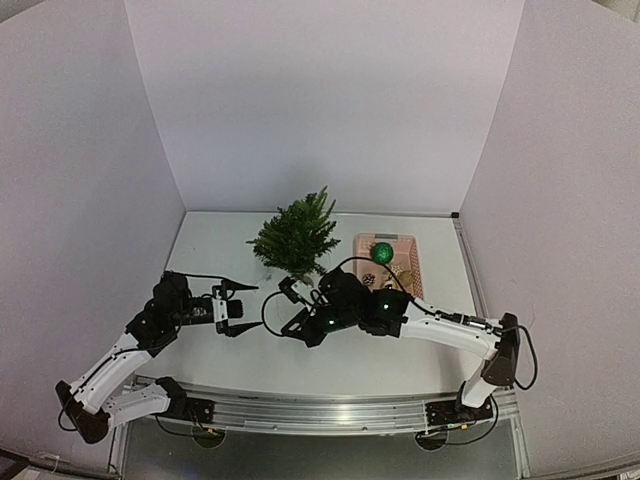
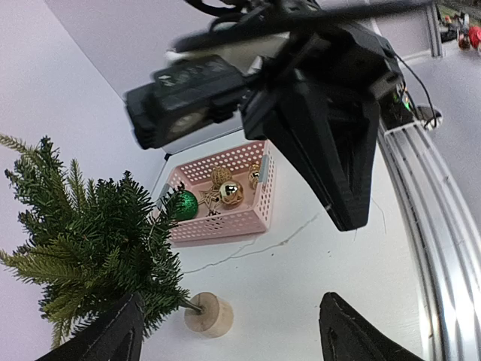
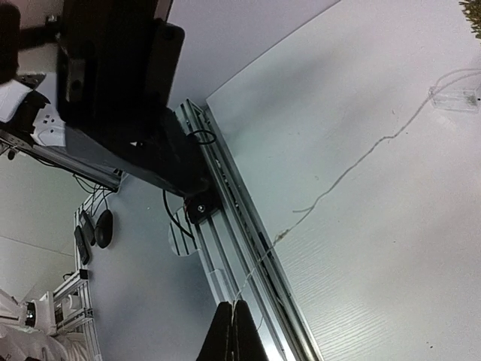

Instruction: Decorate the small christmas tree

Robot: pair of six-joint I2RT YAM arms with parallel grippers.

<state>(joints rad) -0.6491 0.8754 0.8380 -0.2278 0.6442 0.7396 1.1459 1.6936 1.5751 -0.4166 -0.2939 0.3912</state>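
The small christmas tree point(image 1: 296, 238) stands at the back middle of the table; in the left wrist view its dark green branches point(image 2: 83, 241) fill the left and its tan round base point(image 2: 209, 314) shows low down. My left gripper point(image 1: 245, 308) is open just left of the tree, with nothing between its fingers point(image 2: 353, 335). My right gripper point(image 1: 290, 328) hovers in front of the tree, shut on a thin light wire point(image 3: 338, 177). The wire runs from its fingertips point(image 3: 234, 310) across the table to a small clear box point(image 3: 455, 98).
A pink basket point(image 1: 390, 260) sits right of the tree, holding a green ball point(image 2: 183, 204) and gold ornaments point(image 2: 231, 194). The metal rail point(image 3: 233, 226) runs along the table's near edge. White walls close in the table on three sides.
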